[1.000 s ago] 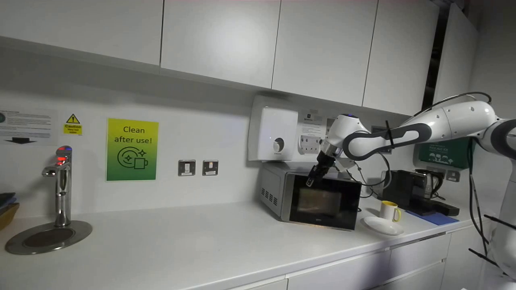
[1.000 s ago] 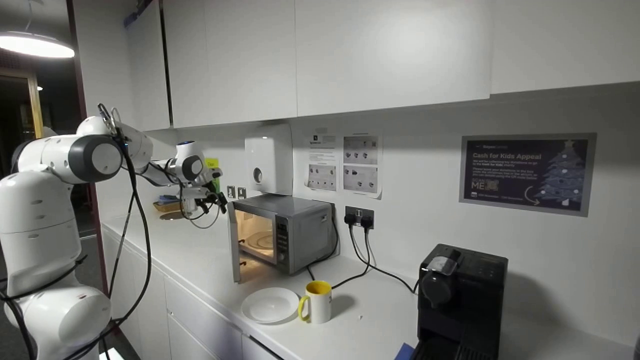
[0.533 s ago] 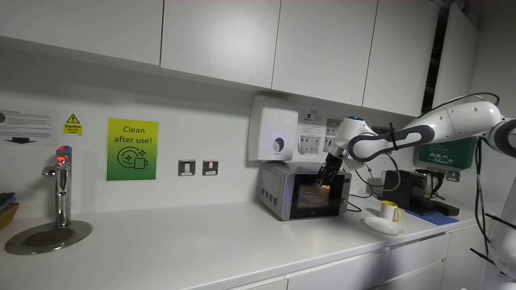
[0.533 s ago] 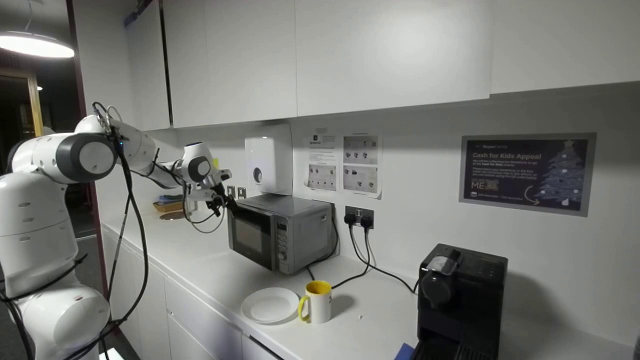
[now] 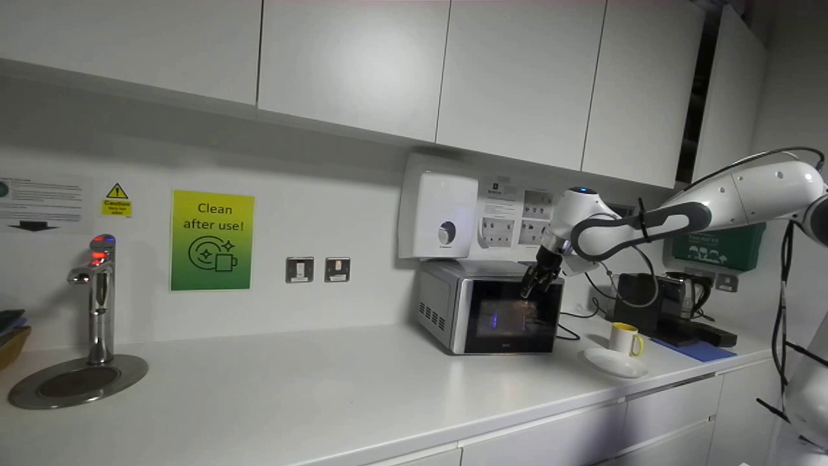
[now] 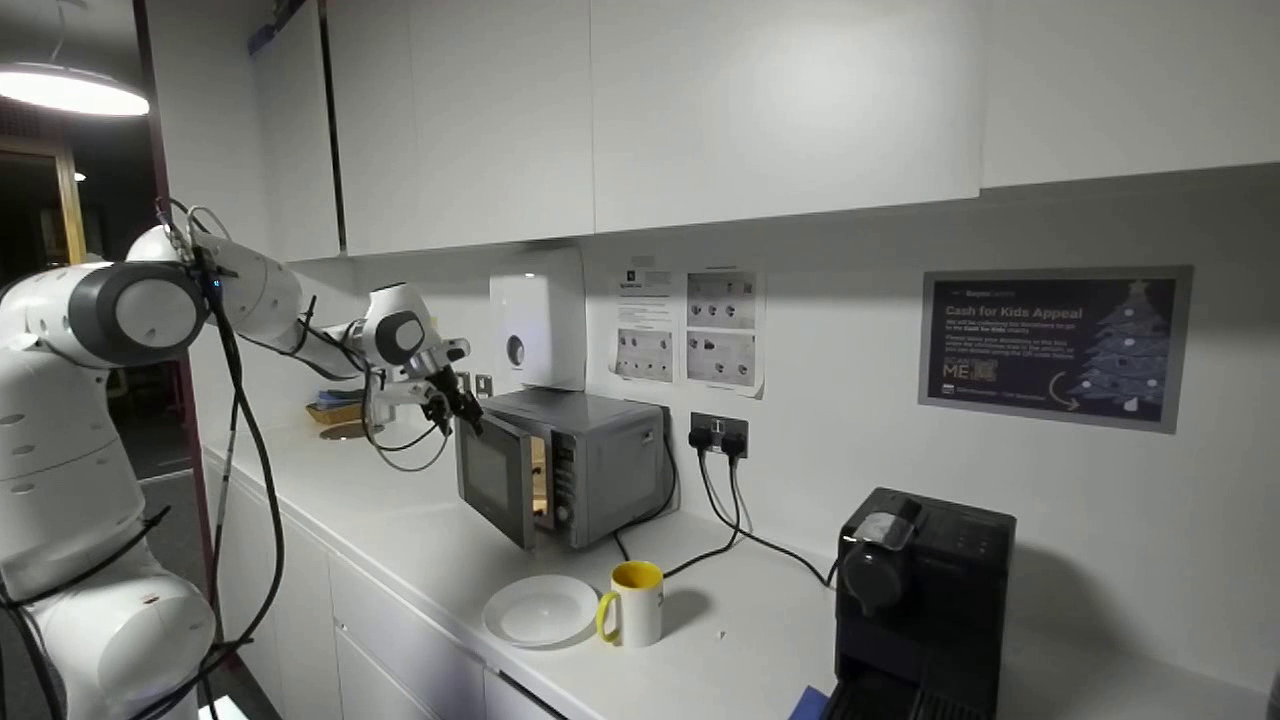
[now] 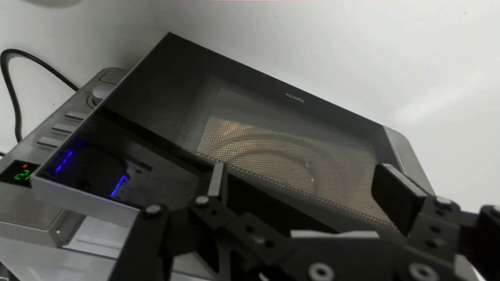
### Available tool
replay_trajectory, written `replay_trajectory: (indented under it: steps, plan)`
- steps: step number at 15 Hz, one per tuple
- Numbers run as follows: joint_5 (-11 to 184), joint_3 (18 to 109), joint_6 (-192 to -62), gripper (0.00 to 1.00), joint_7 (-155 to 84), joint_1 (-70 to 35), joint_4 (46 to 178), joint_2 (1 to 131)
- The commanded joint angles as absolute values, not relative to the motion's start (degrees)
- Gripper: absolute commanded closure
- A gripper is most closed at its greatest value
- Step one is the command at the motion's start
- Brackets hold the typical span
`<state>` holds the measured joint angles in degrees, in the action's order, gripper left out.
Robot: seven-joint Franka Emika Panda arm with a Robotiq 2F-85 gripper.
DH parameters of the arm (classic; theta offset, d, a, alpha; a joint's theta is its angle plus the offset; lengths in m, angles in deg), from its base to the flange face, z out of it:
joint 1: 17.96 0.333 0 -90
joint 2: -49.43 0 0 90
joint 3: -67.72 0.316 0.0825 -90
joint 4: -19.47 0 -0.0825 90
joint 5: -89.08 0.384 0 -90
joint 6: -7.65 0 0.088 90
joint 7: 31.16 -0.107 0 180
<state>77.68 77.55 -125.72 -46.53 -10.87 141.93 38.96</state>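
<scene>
My gripper (image 7: 299, 183) hangs with its jaws well apart by the top edge of the microwave door (image 6: 497, 480); whether they touch it I cannot tell. The microwave (image 6: 615, 480) stands toward the back edge of the countertop (image 5: 291, 388), its face turned at a slant toward the front edge. The door, wider than tall, has its hinge side toward the tap (image 5: 101, 304) and its free side swung partly out, toward the plate (image 6: 540, 612). That plate lies close to the front edge, the yellow-and-white mug (image 6: 640, 615) just beside it, so only a short strip of countertop lies between door and plate; toward the tap I have a long, broad stretch. The opening onto the lit cavity (image 6: 540, 470) shows at the door's free side in an exterior view, while the wrist view alone lets me make out green figures on the display (image 7: 20, 174).
</scene>
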Motion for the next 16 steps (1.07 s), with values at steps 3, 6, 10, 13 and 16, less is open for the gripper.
replay_trajectory:
  steps: [3,6,10,13,16]
  plan:
    - [76.2,75.9,-128.8,0.00,-49.6,-14.4,146.5,35.6]
    - [74.5,74.8,-131.9,0.00,-52.2,-16.8,147.8,35.6]
    - [73.5,73.8,-135.0,0.00,-53.6,-18.9,148.9,36.2]
    - [73.6,73.6,-136.9,0.00,-54.3,-19.7,149.5,36.6]
    - [74.0,73.4,-139.3,0.00,-54.7,-20.1,149.6,37.4]
